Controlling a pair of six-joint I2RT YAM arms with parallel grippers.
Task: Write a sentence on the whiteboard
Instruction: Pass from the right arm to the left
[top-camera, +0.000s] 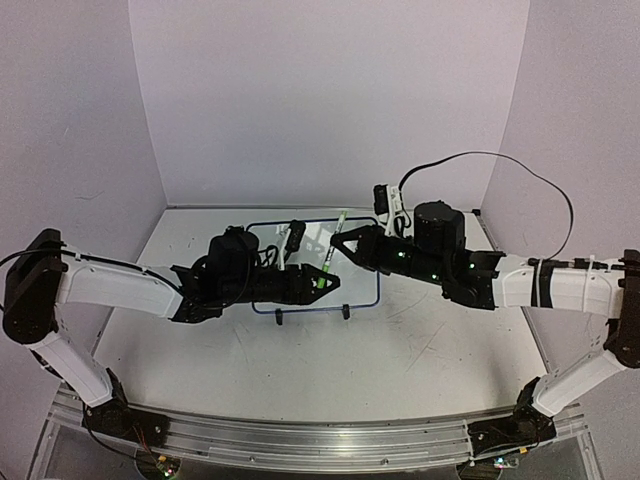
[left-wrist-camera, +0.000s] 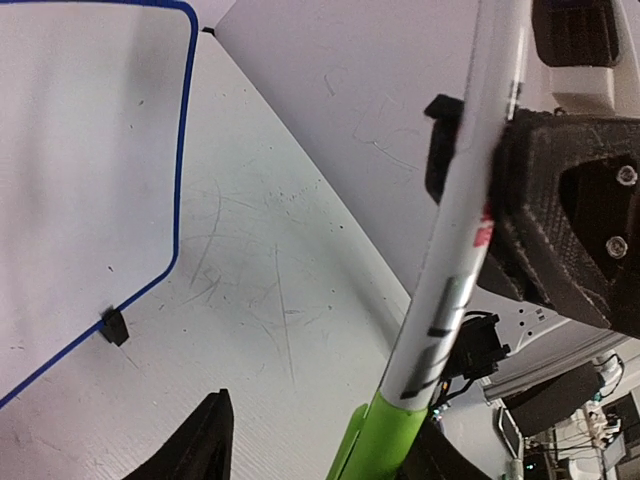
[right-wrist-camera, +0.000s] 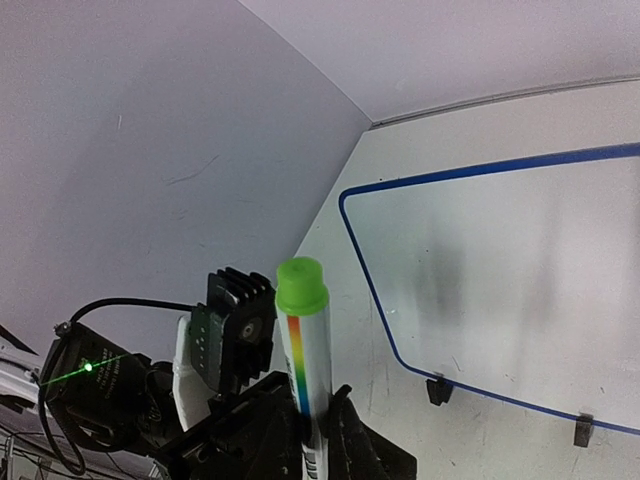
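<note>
The whiteboard (top-camera: 355, 280) stands upright mid-table, white with a thin blue frame; it also shows in the left wrist view (left-wrist-camera: 90, 150) and the right wrist view (right-wrist-camera: 520, 280). No sentence shows on it. A slim white pen (top-camera: 334, 245) hangs tilted above the board. My right gripper (top-camera: 338, 247) is shut on its barrel (right-wrist-camera: 312, 370), with a green end (right-wrist-camera: 300, 285) sticking out. My left gripper (top-camera: 322, 280) stands open around the pen's green cap (left-wrist-camera: 395, 440). The cap sits by one finger, with a gap to the other finger (left-wrist-camera: 200, 440).
Two black clip feet (top-camera: 279, 318) (top-camera: 346, 312) stand at the board's lower edge. The white table (top-camera: 420, 350) is scratched and is walled at the back and on both sides. A black cable (top-camera: 500, 160) loops above the right arm.
</note>
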